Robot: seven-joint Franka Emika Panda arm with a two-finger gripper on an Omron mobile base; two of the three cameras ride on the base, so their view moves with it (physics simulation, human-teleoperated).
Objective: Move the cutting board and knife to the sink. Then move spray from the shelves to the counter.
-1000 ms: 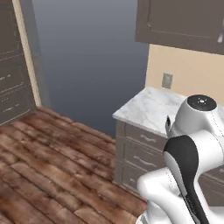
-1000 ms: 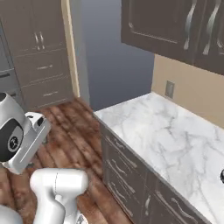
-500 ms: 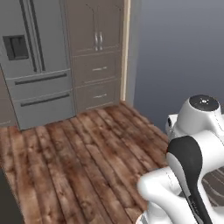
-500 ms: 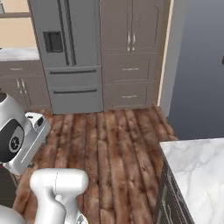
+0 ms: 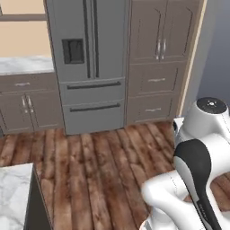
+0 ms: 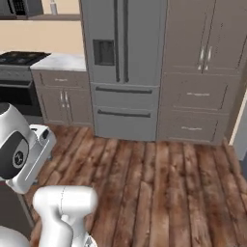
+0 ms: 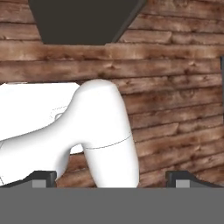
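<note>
Wood-plank flooring (image 5: pixel 103 166) spreads ahead of the base, running up to a grey fridge (image 6: pixel 123 67) and tall cabinets (image 5: pixel 157 58), with a stove (image 6: pixel 19 82) at the far left of the right base view. On the shelves (image 6: pixel 55 17) above the counter right of that stove stands a small pale bottle (image 6: pixel 53 7), probably the spray, though it is too small to be sure. A corner of the marble bench (image 5: pixel 15 197) shows low in the left base view; board, knife and sink are out of sight.

Judging by this, the step in hand is driving. It goes best if the base squares up close to the target before any reach.

The arm sits folded over the base, hand pointing at the floor. The end effector (image 7: pixel 111 180) is spread wide and holds nothing.
</note>
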